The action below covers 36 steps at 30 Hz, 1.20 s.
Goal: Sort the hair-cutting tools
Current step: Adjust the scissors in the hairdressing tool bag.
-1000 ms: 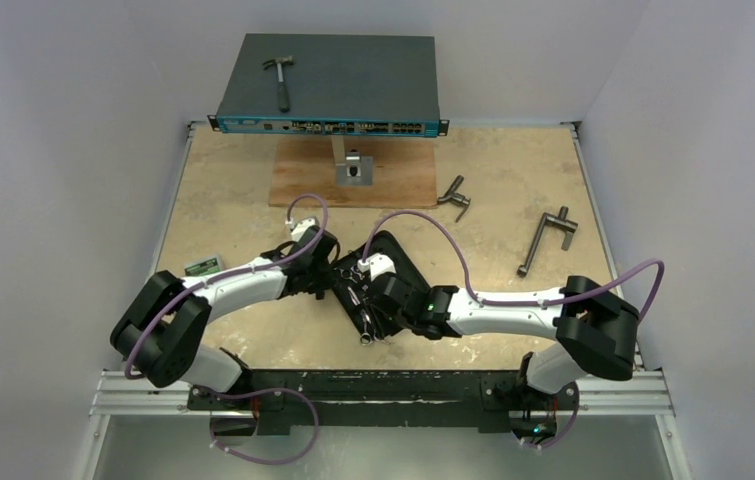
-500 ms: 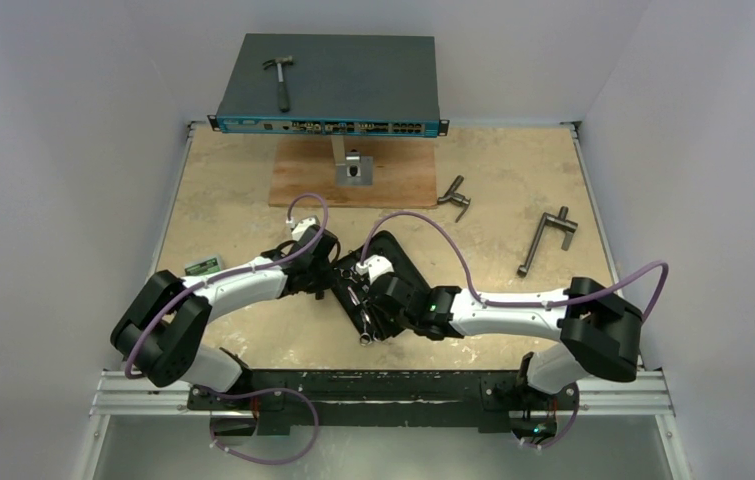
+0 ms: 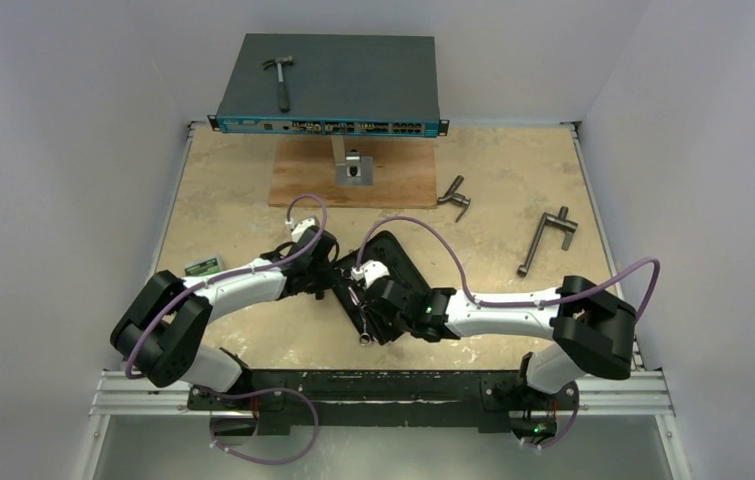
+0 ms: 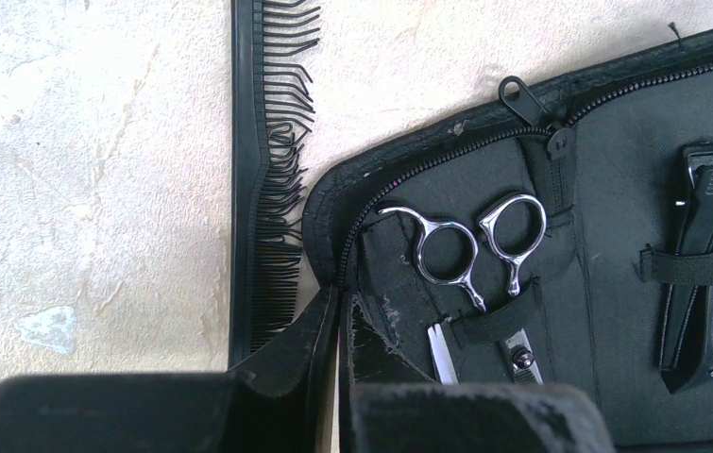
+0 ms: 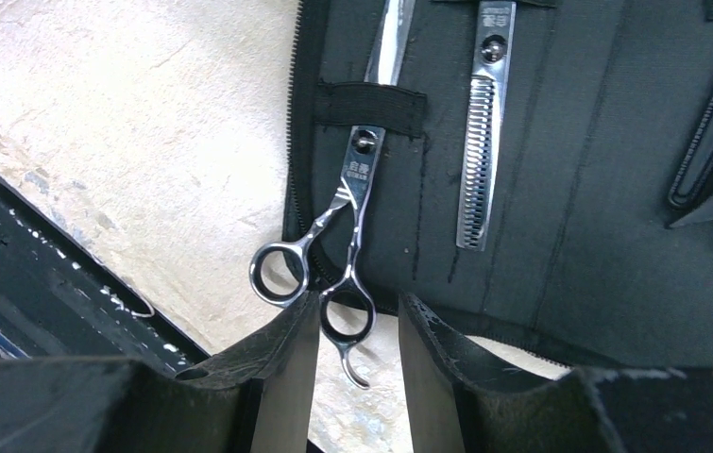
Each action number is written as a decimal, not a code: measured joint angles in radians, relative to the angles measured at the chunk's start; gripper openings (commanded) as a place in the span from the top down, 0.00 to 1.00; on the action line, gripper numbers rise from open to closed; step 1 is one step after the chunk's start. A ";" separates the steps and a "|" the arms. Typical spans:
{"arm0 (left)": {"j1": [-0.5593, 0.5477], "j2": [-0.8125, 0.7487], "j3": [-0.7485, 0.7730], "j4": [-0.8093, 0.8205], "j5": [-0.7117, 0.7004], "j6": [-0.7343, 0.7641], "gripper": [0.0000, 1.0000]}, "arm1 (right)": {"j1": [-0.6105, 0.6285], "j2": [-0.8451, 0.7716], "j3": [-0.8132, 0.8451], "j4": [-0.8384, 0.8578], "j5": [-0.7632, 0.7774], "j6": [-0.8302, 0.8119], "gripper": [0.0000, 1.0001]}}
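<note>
The right hand [image 5: 357, 307] is hanging spread around one ring of the silver scissors [image 5: 352, 203]. Their handles are poking past the black case [image 5: 560, 236] at 6 o'clock. The left hand [image 4: 338, 307] is pinching the case rim. A second scissors [image 4: 466, 250] and the black clip [image 4: 702, 274] are sitting under straps. The bent-toothed comb [image 4: 267, 179] is lying on the tabletop [image 4: 78, 189] at the case's 9 o'clock.

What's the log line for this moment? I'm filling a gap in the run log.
left gripper: shut on case edge | right gripper: open around scissors handle | comb: on table beside case
</note>
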 measured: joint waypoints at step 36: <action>0.005 -0.035 -0.049 0.053 0.006 -0.043 1.00 | 0.065 0.043 0.063 -0.056 0.031 0.080 0.65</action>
